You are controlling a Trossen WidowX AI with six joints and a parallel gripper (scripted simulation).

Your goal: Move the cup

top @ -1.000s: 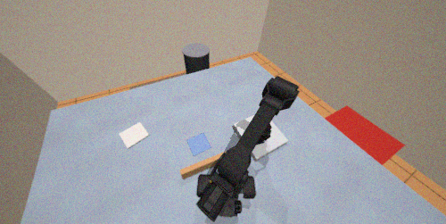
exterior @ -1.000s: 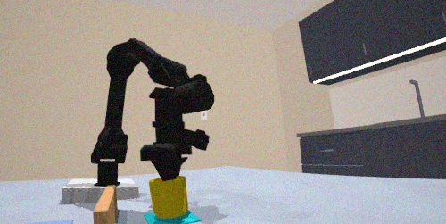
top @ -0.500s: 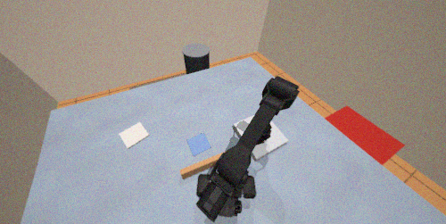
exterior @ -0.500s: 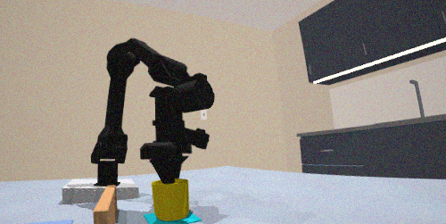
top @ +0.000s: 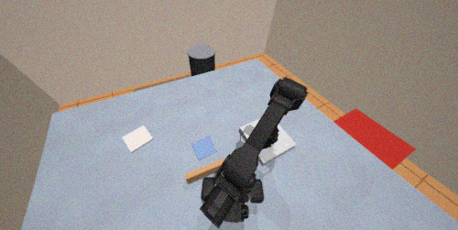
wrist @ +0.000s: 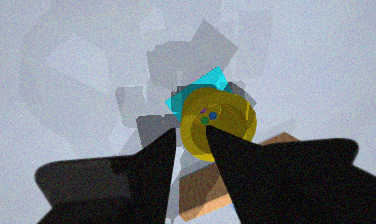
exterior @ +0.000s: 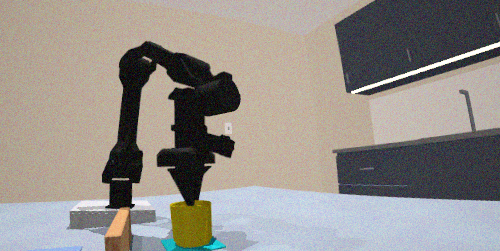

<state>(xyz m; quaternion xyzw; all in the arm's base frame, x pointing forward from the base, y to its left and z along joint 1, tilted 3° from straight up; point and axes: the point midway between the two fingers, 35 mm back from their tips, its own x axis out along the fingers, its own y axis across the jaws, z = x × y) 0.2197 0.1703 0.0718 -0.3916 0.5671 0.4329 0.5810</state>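
The yellow cup [exterior: 191, 229] [wrist: 241, 117] stands upright on the cyan pad [exterior: 217, 244] [wrist: 217, 75]. A blue marble [wrist: 212, 115], a green marble [wrist: 204, 120] and a bit of purple show inside the cup. My gripper [exterior: 190, 203] [wrist: 190, 130] points down at the cup's rim and is open. One fingertip is over the inside of the cup and the other is outside, with the near wall between them and a gap showing. A blue pad [top: 203, 147] lies flat on the table. The arm hides the cup and cyan pad in the top view.
A wooden bar [top: 203, 172] [exterior: 117, 231] [wrist: 204, 192] lies beside the cup, between it and the blue pad. A white card [top: 137, 138] lies farther left. The arm's base stands on a white block [top: 285, 143] [exterior: 80, 218]. A dark cylinder [top: 201, 63] is at the table's far edge.
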